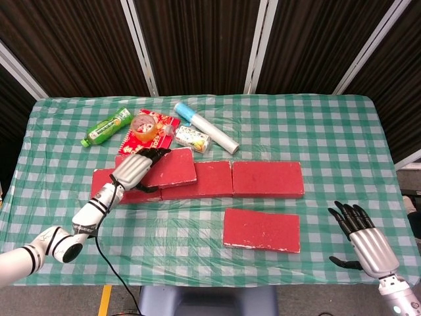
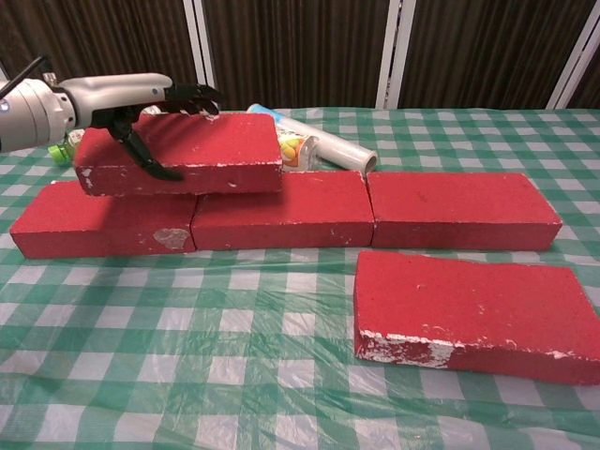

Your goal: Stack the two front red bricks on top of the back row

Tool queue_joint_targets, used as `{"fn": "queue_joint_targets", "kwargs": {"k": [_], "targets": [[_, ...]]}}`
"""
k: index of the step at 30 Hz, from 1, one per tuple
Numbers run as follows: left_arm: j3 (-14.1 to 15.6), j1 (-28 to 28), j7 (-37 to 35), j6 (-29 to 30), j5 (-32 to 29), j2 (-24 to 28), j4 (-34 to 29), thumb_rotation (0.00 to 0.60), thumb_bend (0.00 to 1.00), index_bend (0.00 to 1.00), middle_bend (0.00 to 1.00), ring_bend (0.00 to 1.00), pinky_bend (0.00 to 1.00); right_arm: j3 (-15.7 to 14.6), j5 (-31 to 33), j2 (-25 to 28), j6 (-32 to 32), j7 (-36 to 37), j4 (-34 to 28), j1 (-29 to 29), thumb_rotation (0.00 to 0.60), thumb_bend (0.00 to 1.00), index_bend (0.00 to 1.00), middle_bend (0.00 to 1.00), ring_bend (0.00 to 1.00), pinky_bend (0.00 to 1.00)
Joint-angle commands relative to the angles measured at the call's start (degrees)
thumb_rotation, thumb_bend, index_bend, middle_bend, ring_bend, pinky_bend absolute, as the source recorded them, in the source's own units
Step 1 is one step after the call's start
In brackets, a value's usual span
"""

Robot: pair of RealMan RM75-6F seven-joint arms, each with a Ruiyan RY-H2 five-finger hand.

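Note:
My left hand (image 1: 131,170) (image 2: 141,105) grips a red brick (image 1: 168,167) (image 2: 202,150) by its left end, fingers over the top and thumb on the front face. That brick is just above the left and middle bricks of the back row (image 1: 263,178) (image 2: 281,209), whether touching I cannot tell. The other front red brick (image 1: 262,230) (image 2: 469,302) lies flat on the cloth ahead of the row's right part. My right hand (image 1: 363,238) hovers open near the table's front right corner, apart from every brick.
Behind the row lie a green bottle (image 1: 106,126) (image 2: 68,142), a tape roll (image 1: 143,123) on a red packet (image 1: 146,142), a small clear bottle and a clear film roll (image 1: 209,130) (image 2: 323,138). Green checked cloth (image 1: 329,131) covers the table.

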Motion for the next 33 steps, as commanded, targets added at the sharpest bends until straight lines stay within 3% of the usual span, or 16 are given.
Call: {"fn": "queue_joint_targets", "kwargs": {"k": [1,14,21,28,33], "targets": [[0.9,0.0,-1.5,0.4,1.0,-0.8,0.8,0.6,0.25,0.0,0.14,0.46,0.7,0.0,0.0,0.0,0.0,0.1,0.0,0.0,0.6,0.08,0.0,0.0,0.0,0.0],[2.7,-0.8,-3.5,1.1,3.2,-3.2,3.1,0.6,0.25,0.0,0.14,0.45,0.67,0.1,0.1,0.2,0.1,0.3,-0.1,-0.1,0.6,0.08,0.0,0.0,0.0,0.0],[3.2,-1.2,-4.8,0.9,3.4,-4.1,4.7,0.6,0.25,0.0,0.14,0.41,0.6,0.2,0.3,0.1,-0.1,0.1,-0.1,-0.1,0.6,0.08,0.0,0.0,0.0,0.0],[3.6,-1.3,-5.7,1.1,3.5,-4.1,5.3,0.6,0.25,0.0,0.13,0.25,0.43,0.2,0.5,0.1,-0.3,-0.2,-0.2,-0.1,0.6,0.08,0.0,0.0,0.0,0.0],[3.9,-1.4,-6.2,1.1,3.6,-4.0,5.4,0.6,0.25,0.0,0.12,0.18,0.37,0.3,0.6,0.0,-0.3,-0.3,-0.3,-0.1,0.6,0.08,0.0,0.0,0.0,0.0]]}}
